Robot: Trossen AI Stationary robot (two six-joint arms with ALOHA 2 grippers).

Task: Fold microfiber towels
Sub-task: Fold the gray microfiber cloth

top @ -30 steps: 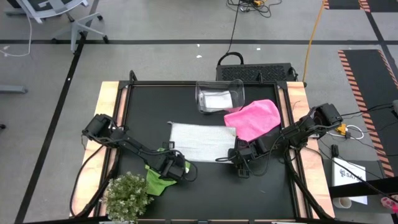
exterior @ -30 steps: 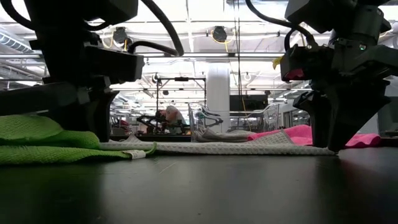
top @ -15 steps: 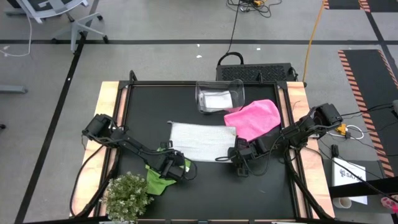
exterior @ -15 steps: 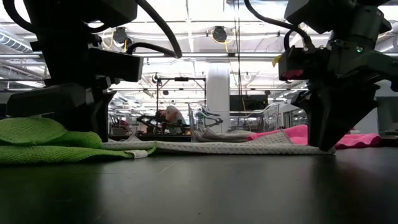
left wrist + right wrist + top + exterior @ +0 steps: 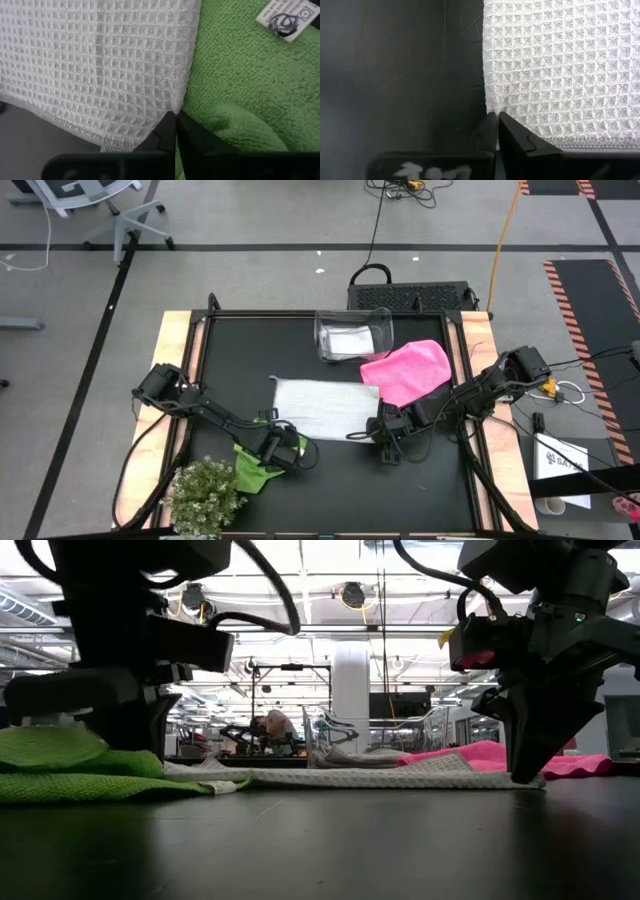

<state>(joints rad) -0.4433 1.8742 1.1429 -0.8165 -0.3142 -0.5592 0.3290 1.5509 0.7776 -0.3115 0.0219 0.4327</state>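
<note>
A white waffle-weave towel [image 5: 322,406] lies spread flat on the black table top. My left gripper [image 5: 175,120] stands shut at its near-left corner, and my right gripper [image 5: 496,119] stands shut at its near-right corner. A lime green towel [image 5: 254,467] lies crumpled beside the left gripper [image 5: 283,444]; the white towel's left edge overlaps it. A pink towel [image 5: 406,369] lies at the far right, touching the white towel's far-right corner. Another white towel [image 5: 348,340] lies inside the clear bin. My left gripper pinches the white towel's near-left corner [image 5: 164,107] between its two fingers, coming from above and pointing down. The towel lies flat, its corner down beside the green towel. My right gripper pinches the towel's near-right corner [image 5: 493,104] between its two fingers, from above, pointing down. That corner lies on the table.
The clear plastic bin [image 5: 352,332] stands at the far middle of the table. A small green bushy plant [image 5: 205,496] sits at the near-left corner. Bare black table top [image 5: 340,490] lies along the near side. Wooden rails [image 5: 172,360] run along both table sides.
Both grippers have shut on the white towel's near corners, the fingers closing while the arms stay almost in place. The towel stays flat on the table.
</note>
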